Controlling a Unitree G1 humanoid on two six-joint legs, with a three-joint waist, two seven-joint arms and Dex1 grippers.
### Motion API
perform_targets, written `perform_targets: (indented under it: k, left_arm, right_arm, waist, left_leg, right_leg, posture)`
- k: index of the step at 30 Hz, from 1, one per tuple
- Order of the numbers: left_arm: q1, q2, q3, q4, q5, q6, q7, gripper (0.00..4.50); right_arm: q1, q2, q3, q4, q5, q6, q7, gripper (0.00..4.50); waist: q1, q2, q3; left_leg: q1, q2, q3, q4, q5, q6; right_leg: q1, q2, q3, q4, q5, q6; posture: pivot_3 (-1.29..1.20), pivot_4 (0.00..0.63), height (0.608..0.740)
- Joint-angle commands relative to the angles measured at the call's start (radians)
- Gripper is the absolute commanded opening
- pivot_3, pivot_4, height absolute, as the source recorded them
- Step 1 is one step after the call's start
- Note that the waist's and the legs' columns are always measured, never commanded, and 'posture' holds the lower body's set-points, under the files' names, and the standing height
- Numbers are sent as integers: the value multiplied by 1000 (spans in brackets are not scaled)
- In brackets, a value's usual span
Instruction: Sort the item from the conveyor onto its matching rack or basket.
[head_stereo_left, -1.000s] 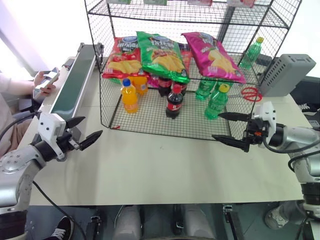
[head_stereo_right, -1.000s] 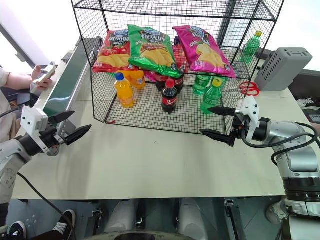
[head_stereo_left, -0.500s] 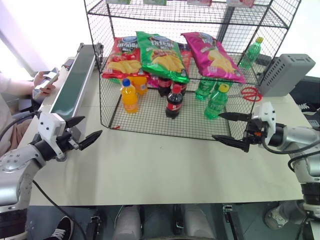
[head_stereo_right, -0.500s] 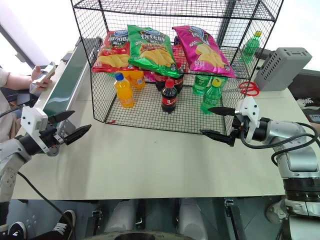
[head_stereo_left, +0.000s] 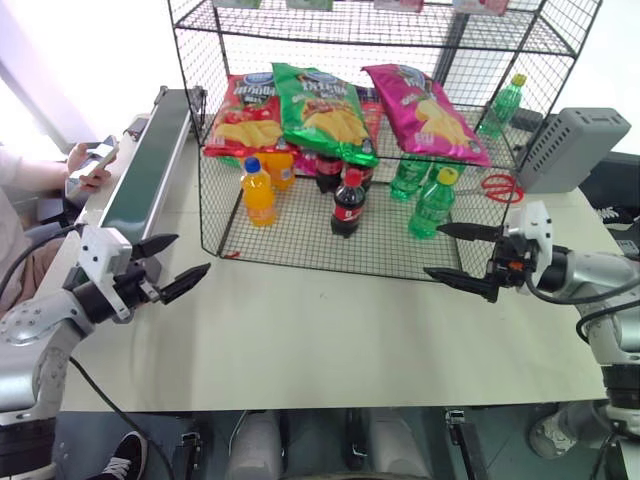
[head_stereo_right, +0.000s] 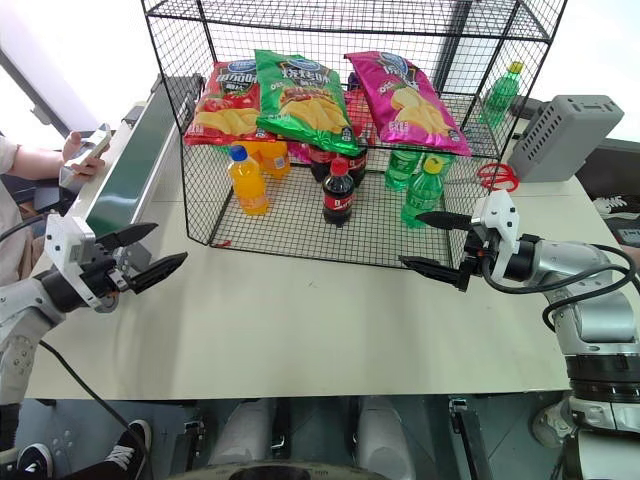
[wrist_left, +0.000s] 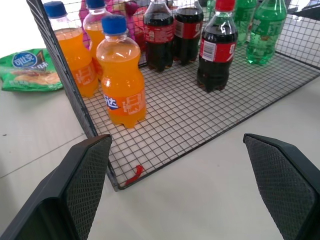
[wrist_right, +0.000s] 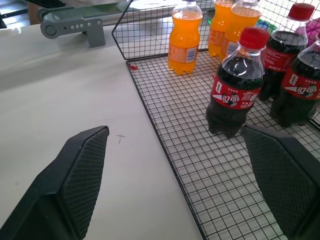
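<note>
Nearest, on either side of the pale bench (head_stereo_left: 330, 340):
- Left gripper (head_stereo_left: 172, 264), two black fingers spread wide, released, holding nothing; it hovers over the bench's left part just beside the near end of the conveyor.
- Right gripper (head_stereo_left: 462, 255), two black fingers likewise spread apart, released and empty, level with the front right corner of the rack.

Middle, on the bench:
- Big black wire-mesh shelving rack (head_stereo_left: 300, 255) with several tiers.
- Bottom tier, upright: orange soda bottles with blue caps (head_stereo_left: 258, 194) at the left, dark cola bottles with red caps and red labels (head_stereo_left: 348, 203) in the centre, green soda bottles with yellow caps (head_stereo_left: 432, 205) at the right.
- Tier above, lying flat side by side: a red chip bag (head_stereo_left: 245, 115) at the left, a green chip bag (head_stereo_left: 325, 110) in the centre partly overlapping it, and the large magenta-pink crinkly chip bag (head_stereo_left: 425, 112) at the right.

Left edge:
- Long narrow belt conveyor with dark green belt and grey metal rails (head_stereo_left: 145, 180), running away along the rack's left side.
- A person's hand holding a phone (head_stereo_left: 92, 162), beside the conveyor.

Far right:
- Red scissors (head_stereo_left: 502, 187) on the bench.
- Grey slotted box (head_stereo_left: 572, 148) beyond them.
- Another green bottle with a yellow cap (head_stereo_left: 503, 105), behind the rack's right side.

In the left wrist view, a small green chip bag (wrist_left: 29, 69) lies on the bench outside the rack wall.
</note>
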Motion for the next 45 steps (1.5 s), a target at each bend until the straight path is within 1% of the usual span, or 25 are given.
perform_targets:
  k: [1, 15, 45]
  left_arm:
    - [2, 6, 25, -34, -22, -5, -4, 4500]
    - [31, 9, 31, -29, -27, -15, -21, 4500]
    - [41, -2, 19, -20, -23, -35, -33, 4500]
  right_arm:
    - [-23, -4, -20, -24, 15, 0, 2, 4405]
    - [-26, -1, -12, -22, 9, -5, 6, 4405]
    - [-42, 2, 11, -1, -27, -38, 18, 4405]
  waist:
    - [0, 0, 0]
    - [0, 0, 0]
    - [0, 0, 0]
  left_leg:
    - [0, 0, 0, 0, 0, 0]
    - [0, 0, 0, 0, 0, 0]
    - [0, 0, 0, 0, 0, 0]
  right_leg:
    - [0, 0, 0, 0, 0, 0]
    - [0, 0, 0, 0, 0, 0]
    - [0, 0, 0, 0, 0, 0]
  posture:
    - [0, 150, 740]
    - [0, 150, 740]
    - [0, 150, 740]
